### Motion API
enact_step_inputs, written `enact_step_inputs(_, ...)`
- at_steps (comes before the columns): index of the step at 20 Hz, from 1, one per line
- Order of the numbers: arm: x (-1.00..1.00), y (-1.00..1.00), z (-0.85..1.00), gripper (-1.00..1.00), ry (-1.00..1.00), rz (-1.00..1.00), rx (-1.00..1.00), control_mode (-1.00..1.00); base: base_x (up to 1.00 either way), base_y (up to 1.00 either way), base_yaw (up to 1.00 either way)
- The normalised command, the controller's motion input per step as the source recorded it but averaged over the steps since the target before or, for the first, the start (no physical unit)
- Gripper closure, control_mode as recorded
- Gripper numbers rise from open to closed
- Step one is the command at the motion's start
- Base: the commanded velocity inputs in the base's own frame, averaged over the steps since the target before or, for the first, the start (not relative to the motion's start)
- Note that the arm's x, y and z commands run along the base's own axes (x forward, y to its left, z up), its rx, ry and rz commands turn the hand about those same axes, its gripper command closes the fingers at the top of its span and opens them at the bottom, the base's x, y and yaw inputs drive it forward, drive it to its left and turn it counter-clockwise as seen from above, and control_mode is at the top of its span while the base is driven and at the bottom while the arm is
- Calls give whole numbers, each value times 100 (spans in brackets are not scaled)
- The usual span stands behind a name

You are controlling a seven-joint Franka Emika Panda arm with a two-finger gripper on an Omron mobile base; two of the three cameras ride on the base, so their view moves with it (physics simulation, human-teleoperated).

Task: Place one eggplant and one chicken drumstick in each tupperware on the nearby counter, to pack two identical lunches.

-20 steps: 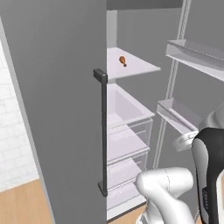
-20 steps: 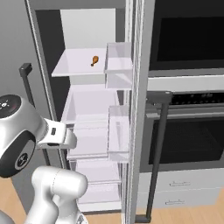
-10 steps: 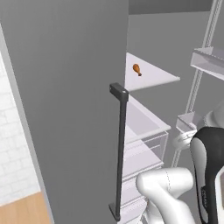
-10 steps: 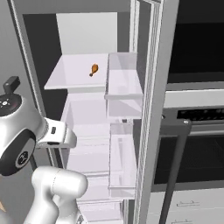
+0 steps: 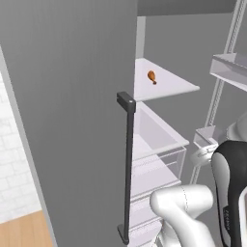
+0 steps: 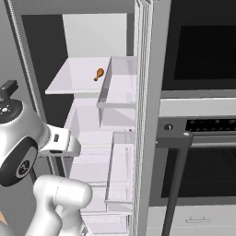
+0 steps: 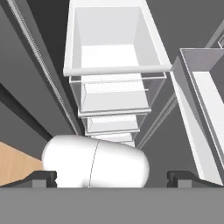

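A small orange-brown chicken drumstick [image 5: 152, 76] lies on the white upper shelf [image 5: 169, 89] of the open fridge, also seen from the right as the drumstick [image 6: 98, 74] near the shelf's back right. My gripper [image 7: 113, 178] is open, its two dark fingertips [image 7: 43, 177] wide apart with nothing between them, pointing down at the fridge's clear drawers [image 7: 109, 48]. The hand hangs in front of the drawers, well below the drumstick's shelf. The eggplant, the tupperware and the counter are out of view.
The grey fridge door [image 5: 72, 120] with its dark vertical handle [image 5: 129, 164] stands open on the left. Door bins [image 6: 117, 87] hang on the right-hand fridge door. A black wall oven [image 6: 198, 55] and its handle [image 6: 177, 179] sit to the right.
The whole picture has shifted and the fridge looms larger, so the base has driven closer. The drumstick stays on its shelf and the gripper stays open.
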Motion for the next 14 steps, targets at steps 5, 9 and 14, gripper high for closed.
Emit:
enact_step_inputs(5,0,0,0,-100,0,0,0,100,0,-1,1)
enact_step_inputs(9,0,0,0,-100,0,0,0,100,0,0,0)
enact_step_inputs(14,-16,17,58,-100,-25,5,-7,-100,0,0,0)
